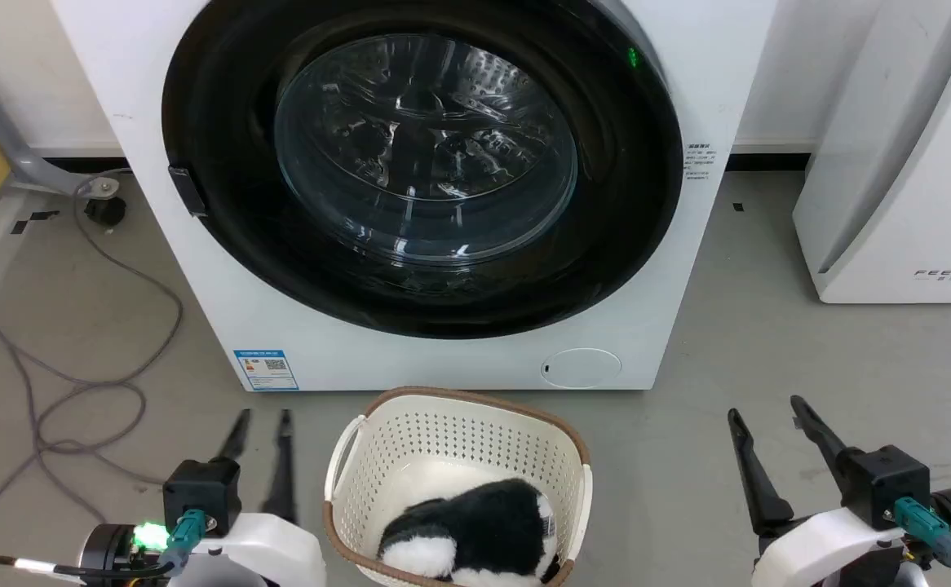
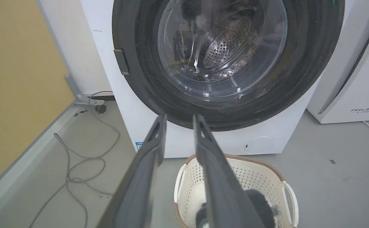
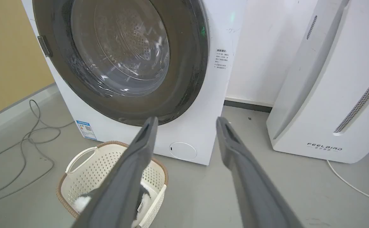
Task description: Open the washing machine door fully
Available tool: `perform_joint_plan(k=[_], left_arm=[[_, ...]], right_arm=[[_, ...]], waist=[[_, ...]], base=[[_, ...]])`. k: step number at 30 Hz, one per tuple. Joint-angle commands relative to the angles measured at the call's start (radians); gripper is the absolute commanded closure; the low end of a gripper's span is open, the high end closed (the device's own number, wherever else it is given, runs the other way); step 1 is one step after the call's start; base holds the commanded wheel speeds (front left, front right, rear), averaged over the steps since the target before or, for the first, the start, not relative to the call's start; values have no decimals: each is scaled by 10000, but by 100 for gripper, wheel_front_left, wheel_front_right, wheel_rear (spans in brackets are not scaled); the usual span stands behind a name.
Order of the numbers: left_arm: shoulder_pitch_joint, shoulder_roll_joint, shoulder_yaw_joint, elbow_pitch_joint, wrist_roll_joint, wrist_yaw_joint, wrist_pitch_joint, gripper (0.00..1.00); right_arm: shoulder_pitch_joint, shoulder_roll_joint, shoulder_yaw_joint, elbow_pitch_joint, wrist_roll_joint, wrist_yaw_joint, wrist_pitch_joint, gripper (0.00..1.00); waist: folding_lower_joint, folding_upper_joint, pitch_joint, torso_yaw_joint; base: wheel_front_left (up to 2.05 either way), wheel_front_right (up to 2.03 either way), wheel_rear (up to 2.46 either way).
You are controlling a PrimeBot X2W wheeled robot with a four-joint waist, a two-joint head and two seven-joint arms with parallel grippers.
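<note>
Currently the round glossy black washing machine door [image 1: 422, 163] is facing the robot, shut flush; the empty left gripper [image 1: 263, 420] is gaping narrowly, the empty right gripper [image 1: 767, 410] wider.

glossy black washing machine door [image 1: 223, 244], perforated plastic basket [image 1: 459, 440]

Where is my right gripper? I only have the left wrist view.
Observer: Head view shows the right gripper low at the right, above the floor, well short of the washing machine door, fingers apart and empty.
Operator: What's in the basket? It's blocked here.
Observer: A black-and-white plush toy lies in the basket.
Operator: Anything right of the door?
Observer: A small printed label on the washing machine front, just beside the door's rim.
</note>
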Motion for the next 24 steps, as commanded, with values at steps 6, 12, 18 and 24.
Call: perform_joint_plan(k=[6,12,18,24], left_arm=[[-68,0,-190,102,-93,28,-170,0],[-105,0,-336,147,-171,51,-295,0],[-132,0,-462,169,-253,71,-421,0],[-171,0,-588,178,-319,94,-546,0]], right_arm=[[82,1,-20,-45,60,4,-151,25],[208,2,-38,-150,240,8,-209,100],[310,3,-16,-240,1016,11,-354,100],[305,3,139,-239,2524,14,-530,100]], waist=[[0,0,-6,-15],[0,0,-12,-12],[0,0,-19,-12],[0,0,-17,-22]], base=[[0,0,0],[0,0,0],[0,0,0],[0,0,0]])
